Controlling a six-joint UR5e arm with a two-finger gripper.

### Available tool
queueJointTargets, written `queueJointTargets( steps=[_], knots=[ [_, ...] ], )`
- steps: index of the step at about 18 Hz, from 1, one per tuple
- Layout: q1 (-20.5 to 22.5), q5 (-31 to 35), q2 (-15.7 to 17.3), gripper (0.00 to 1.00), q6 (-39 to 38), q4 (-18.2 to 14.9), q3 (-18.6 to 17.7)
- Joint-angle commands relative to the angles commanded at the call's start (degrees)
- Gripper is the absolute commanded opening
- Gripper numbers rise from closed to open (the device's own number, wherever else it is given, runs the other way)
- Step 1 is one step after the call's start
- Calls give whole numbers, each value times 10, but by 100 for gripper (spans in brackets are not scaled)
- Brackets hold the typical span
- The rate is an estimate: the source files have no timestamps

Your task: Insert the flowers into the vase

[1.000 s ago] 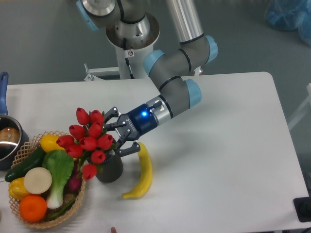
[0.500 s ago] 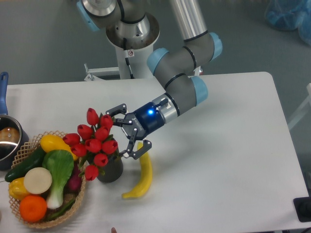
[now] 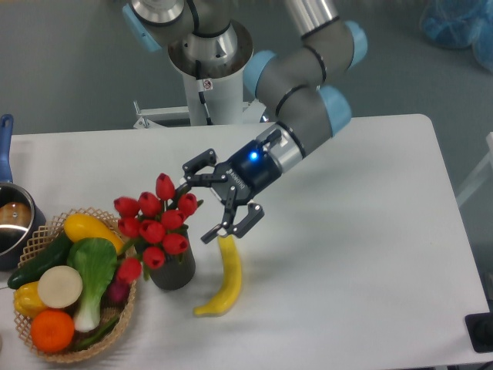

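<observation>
The black two-finger gripper (image 3: 206, 199), on a wrist lit by a small blue light, hangs over the white table (image 3: 347, 231) with its jaws spread wide and nothing between them. Its fingers point toward the camera's left.

Just to the gripper's left, almost at its upper fingertip, is the bunch of red tulip buds on green stems (image 3: 155, 223) — the nearest bud sits close by the finger, though whether they touch cannot be told. The stems go down into the short, dark grey matte cylinder vase (image 3: 174, 271), which stands upright on the table below and left of the gripper. The buds spread wider than the vase's rim and hide most of it.

Directly below the gripper's lower finger lies a curved yellow banana (image 3: 224, 279), flat on the table just right of the vase, its upper tip close under the fingertip.

Farther left, beyond the vase, stands a woven wicker basket (image 3: 48, 347) — it holds a yellow pepper, a green cucumber, a leafy green vegetable with a white cut base, an orange and other produce. At the far left edge is a steel pot with a blue handle (image 3: 9, 223), partly out of view.
</observation>
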Motion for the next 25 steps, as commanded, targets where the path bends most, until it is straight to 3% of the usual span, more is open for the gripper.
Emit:
queueJointTargets(
  steps=[6,7,10,14,21,25],
  knots=[
    [18,42,40,100,-47,0,4],
    [23,68,49,100,-47,0,12],
    [19,232,78,100,-44,-1,28],
    [17,330,115,100,-26,-6,25],
    [-14,486,165,100,9,-37,21],
    [-25,499,171,100,8,-37,26]
  ],
)
